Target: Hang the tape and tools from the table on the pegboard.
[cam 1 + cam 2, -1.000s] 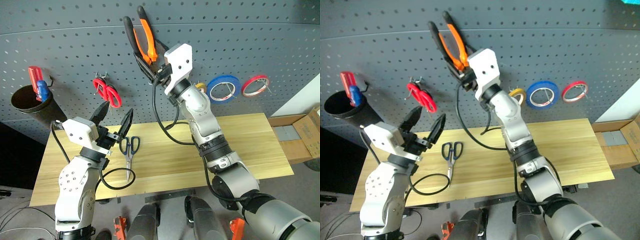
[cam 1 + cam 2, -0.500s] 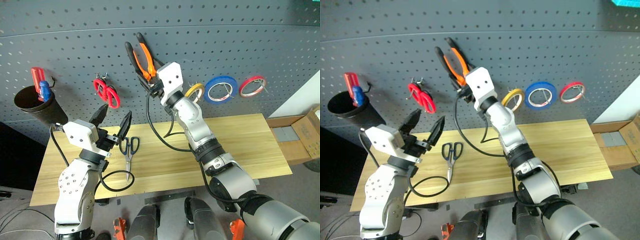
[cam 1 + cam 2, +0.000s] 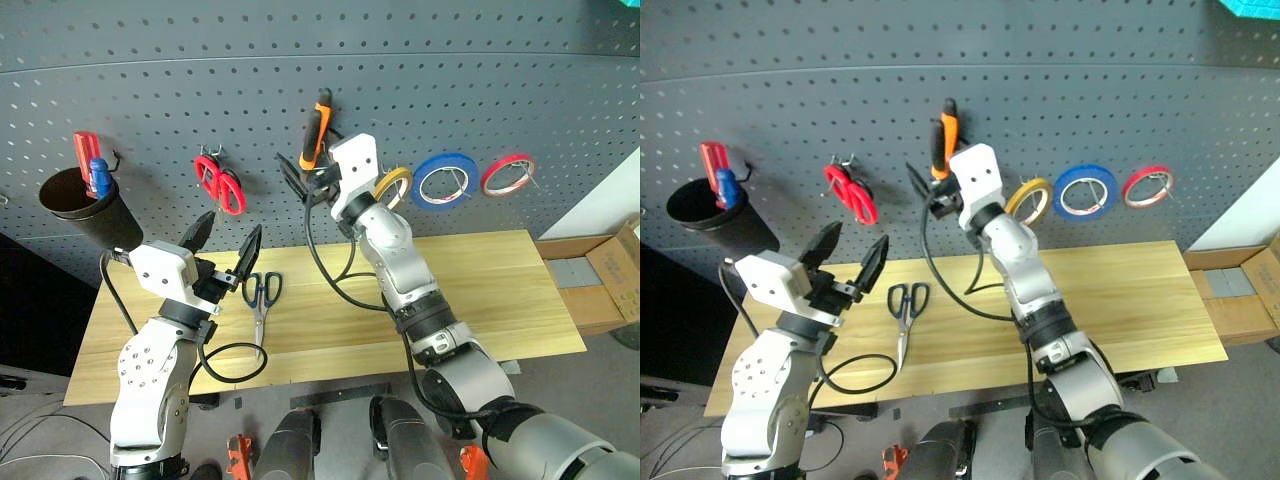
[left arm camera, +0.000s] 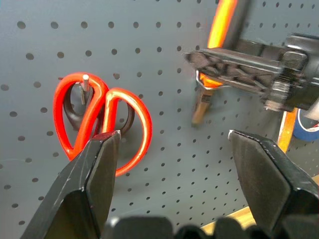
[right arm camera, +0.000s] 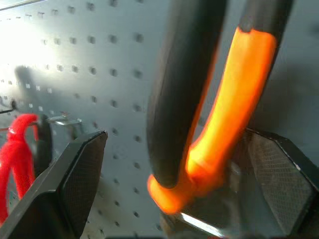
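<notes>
The orange-and-black pliers [image 3: 318, 128] stand handles-up against the dark grey pegboard [image 3: 500, 80], over a metal hook. My right gripper [image 3: 305, 185] is open around their lower part. In the right wrist view the pliers [image 5: 234, 99] sit between the spread fingers [image 5: 75, 184], close to one and clear of the other. Dark-blue-handled scissors [image 3: 260, 295] lie on the light wooden table [image 3: 480, 290]. My left gripper [image 3: 230, 235] hovers open and empty just left of them. The yellow tape [image 3: 392, 183] hangs on the board beside my right wrist.
Red-handled scissors [image 3: 217, 183] hang left of the pliers. A black cup [image 3: 85, 205] with a red-handled screwdriver is at the far left. A blue tape ring [image 3: 443, 178] and a red one [image 3: 507, 172] hang to the right. A cardboard box [image 3: 600, 280] stands beyond the table's right end.
My right gripper came down along the board with the pliers and opened. The pliers have turned side-on, their handles still spread. The left arm kept still.
</notes>
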Action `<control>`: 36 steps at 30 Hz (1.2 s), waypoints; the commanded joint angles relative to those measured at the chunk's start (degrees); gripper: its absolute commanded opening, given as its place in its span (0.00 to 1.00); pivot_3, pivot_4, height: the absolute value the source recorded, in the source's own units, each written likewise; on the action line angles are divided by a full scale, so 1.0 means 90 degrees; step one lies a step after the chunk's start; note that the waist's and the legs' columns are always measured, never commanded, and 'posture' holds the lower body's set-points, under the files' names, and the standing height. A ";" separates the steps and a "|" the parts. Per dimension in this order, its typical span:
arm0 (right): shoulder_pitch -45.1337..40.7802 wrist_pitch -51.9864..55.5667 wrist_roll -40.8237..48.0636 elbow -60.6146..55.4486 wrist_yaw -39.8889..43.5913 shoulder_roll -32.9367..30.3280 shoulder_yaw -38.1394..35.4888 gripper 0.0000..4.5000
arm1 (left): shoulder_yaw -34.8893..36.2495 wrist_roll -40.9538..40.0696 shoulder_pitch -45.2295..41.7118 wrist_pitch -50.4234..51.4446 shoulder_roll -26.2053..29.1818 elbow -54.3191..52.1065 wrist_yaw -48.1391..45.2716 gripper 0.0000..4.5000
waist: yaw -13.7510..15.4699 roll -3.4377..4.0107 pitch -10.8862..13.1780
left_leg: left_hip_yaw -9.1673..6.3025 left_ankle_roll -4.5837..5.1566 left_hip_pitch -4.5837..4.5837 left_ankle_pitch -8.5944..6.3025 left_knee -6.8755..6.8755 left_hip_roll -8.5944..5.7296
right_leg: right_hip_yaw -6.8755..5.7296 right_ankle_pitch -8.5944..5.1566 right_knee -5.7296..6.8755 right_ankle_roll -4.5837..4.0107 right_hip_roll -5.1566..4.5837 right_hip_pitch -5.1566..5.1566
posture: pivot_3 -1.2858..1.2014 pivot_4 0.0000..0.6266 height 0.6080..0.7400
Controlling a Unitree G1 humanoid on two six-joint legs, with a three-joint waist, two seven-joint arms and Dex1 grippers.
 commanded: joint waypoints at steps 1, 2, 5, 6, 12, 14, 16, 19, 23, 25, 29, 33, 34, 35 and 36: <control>0.0459 0.0554 0.0178 -0.1356 0.0293 -0.0211 0.0101 0.99 | 0.0151 -0.0072 0.0162 -0.0146 0.0050 -0.0012 -0.0059 0.83 | -0.0009 0.0000 0.0000 | 0.0002 0.0000 -0.0002 0.0000 -0.0002 0.0001 | 0.0001 0.0000 -0.0001 0.0000 0.0000 -0.0003 | 0.52 0.39 1.00; 0.0654 0.0751 0.0204 -0.1693 0.0373 -0.0305 0.0141 0.99 | 0.0179 -0.0094 0.0209 -0.0163 0.0046 -0.0001 -0.0066 0.83 | -0.0011 0.0000 0.0000 | 0.0003 0.0000 -0.0004 0.0000 -0.0002 0.0002 | 0.0000 0.0000 -0.0003 0.0000 0.0000 -0.0006 | 0.52 0.40 1.00; 0.1294 0.1389 0.0284 -0.2671 0.0655 -0.0668 0.0287 0.99 | 0.0247 -0.0132 0.0374 -0.0203 0.0036 0.0067 -0.0105 0.83 | -0.0023 0.0000 0.0000 | 0.0005 0.0000 -0.0006 -0.0001 -0.0006 0.0004 | -0.0001 0.0000 -0.0014 0.0000 0.0000 -0.0008 | 0.52 0.40 1.00; 0.1495 0.1635 0.0351 -0.2986 0.0769 -0.0794 0.0332 0.99 | 0.0269 -0.0145 0.0434 -0.0205 0.0029 0.0101 -0.0123 0.83 | -0.0032 0.0000 0.0000 | 0.0004 0.0001 -0.0006 -0.0001 -0.0008 0.0005 | -0.0002 -0.0001 -0.0018 0.0000 0.0001 -0.0007 | 0.52 0.40 1.00; 0.2670 0.4107 0.2042 -0.4663 0.1714 -0.1455 0.0362 0.99 | 0.0582 -0.0513 0.0932 0.0207 -0.0024 0.0404 -0.0092 0.83 | -0.0032 0.0000 0.0000 | 0.0005 0.0003 -0.0003 -0.0002 -0.0009 0.0007 | 0.0000 -0.0001 -0.0025 0.0000 0.0001 0.0000 | 0.51 0.42 1.00; 0.2977 0.4732 0.2428 -0.4833 0.2234 -0.1887 0.0581 0.99 | 0.0526 -0.0619 0.1080 0.0945 0.0121 0.0478 0.0000 0.83 | -0.0029 0.0000 0.0000 | 0.0005 0.0006 -0.0001 -0.0004 -0.0009 0.0009 | -0.0002 -0.0001 -0.0027 0.0000 0.0001 0.0006 | 0.51 0.42 1.00; 0.3172 0.5050 0.2507 -0.4867 0.2552 -0.2287 0.0823 0.99 | 0.0521 -0.0717 0.1129 0.1697 0.0202 0.0438 0.0249 0.83 | -0.0030 0.0000 0.0001 | 0.0001 0.0021 0.0005 -0.0013 -0.0009 0.0008 | -0.0006 -0.0002 -0.0033 0.0001 0.0000 0.0017 | 0.51 0.43 1.00; 0.3283 0.4831 0.2027 -0.4599 0.2646 -0.2697 0.1213 0.99 | 0.0451 -0.0771 0.0966 0.3112 0.0324 0.0218 0.0896 0.83 | -0.0027 -0.0001 0.0001 | 0.0001 0.0032 0.0012 -0.0019 -0.0006 0.0005 | -0.0011 -0.0002 -0.0035 0.0002 -0.0004 0.0029 | 0.51 0.44 1.00; 0.3216 0.4420 0.1590 -0.4038 0.2504 -0.2719 0.1318 0.99 | 0.0115 -0.0467 0.0659 0.4083 0.0500 0.0248 0.1260 0.83 | -0.0019 -0.0001 0.0001 | -0.0002 0.0018 0.0027 -0.0011 -0.0006 0.0005 | -0.0017 -0.0002 -0.0030 0.0003 -0.0004 0.0039 | 0.51 0.45 1.00; 0.3227 0.4343 0.1518 -0.4000 0.2511 -0.2688 0.1332 0.99 | -0.0024 -0.0405 0.0559 0.4496 0.0551 0.0300 0.1352 0.83 | -0.0017 -0.0001 0.0002 | -0.0001 0.0011 0.0027 -0.0008 -0.0006 0.0005 | -0.0015 -0.0002 -0.0032 0.0003 -0.0004 0.0040 | 0.51 0.45 1.00; 0.3256 0.4318 0.1421 -0.4044 0.2463 -0.2621 0.1325 0.99 | -0.0369 -0.0128 0.0376 0.5083 0.0596 0.0461 0.1521 0.83 | -0.0026 -0.0001 0.0002 | 0.0001 0.0009 0.0026 -0.0008 -0.0010 0.0006 | -0.0012 -0.0002 -0.0034 0.0003 -0.0005 0.0037 | 0.51 0.45 1.00; 0.3253 0.4355 0.1373 -0.4080 0.2456 -0.2590 0.1322 0.99 | -0.0547 -0.0030 0.0113 0.5612 0.0511 0.0617 0.1606 0.83 | -0.0022 -0.0002 0.0002 | 0.0000 0.0009 0.0026 -0.0008 -0.0011 0.0006 | -0.0014 -0.0002 -0.0036 0.0003 -0.0005 0.0037 | 0.50 0.46 1.00; 0.3249 0.4360 0.1362 -0.4079 0.2454 -0.2584 0.1323 0.99 | -0.0577 -0.0017 0.0063 0.5694 0.0475 0.0629 0.1625 0.83 | -0.0022 -0.0002 0.0002 | 0.0000 0.0010 0.0026 -0.0008 -0.0011 0.0006 | -0.0013 -0.0002 -0.0036 0.0003 -0.0006 0.0037 | 0.50 0.46 1.00; 0.3241 0.4354 0.1339 -0.4068 0.2462 -0.2589 0.1327 0.99 | -0.0614 0.0028 0.0008 0.5722 0.0415 0.0665 0.1670 0.83 | -0.0022 -0.0002 0.0002 | 0.0001 0.0010 0.0026 -0.0009 -0.0011 0.0006 | -0.0013 -0.0002 -0.0036 0.0003 -0.0007 0.0038 | 0.50 0.47 1.00; 0.3232 0.4348 0.1321 -0.4052 0.2475 -0.2597 0.1331 0.99 | -0.0622 0.0060 -0.0025 0.5739 0.0384 0.0691 0.1690 0.83 | -0.0022 -0.0002 0.0002 | 0.0001 0.0010 0.0026 -0.0008 -0.0011 0.0005 | -0.0014 -0.0002 -0.0036 0.0003 -0.0008 0.0038 | 0.50 0.47 1.00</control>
